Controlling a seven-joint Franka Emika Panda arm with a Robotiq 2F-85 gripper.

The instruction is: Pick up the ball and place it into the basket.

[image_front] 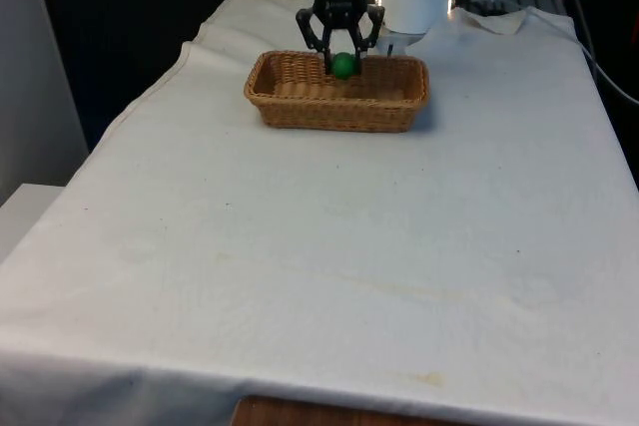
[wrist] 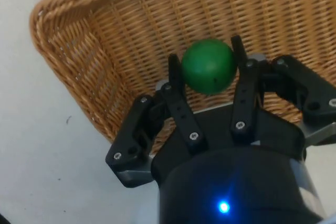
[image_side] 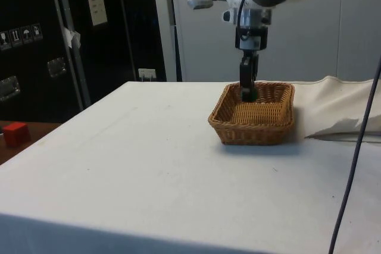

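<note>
Claw clamped on the green ball, one finger on each side of it; wrist view shows both fingers pressed against the ball with no gap. Ball hangs between the fingertips, above the inside of the wicker basket, not yet resting on the weave.

Directly beneath the claw: the basket floor, toward the far wall. Basket sits on the white-clothed table, with bare cloth stretching away on the near side.

Step in hand, as I judge it: the release. To do it well, lower a little more so the ball drops only a short way and does not bounce out over the low rim, part the fingers cleanly, then lift straight up to clear the wall.

Views compared: side view shows the claw dipped below the basket rim line, giving the height that the front view flattens. Wrist view shows the grip itself and the basket's corner just off to one side of the claw, which suggests the ball is nearer that end than dead centre.
</note>
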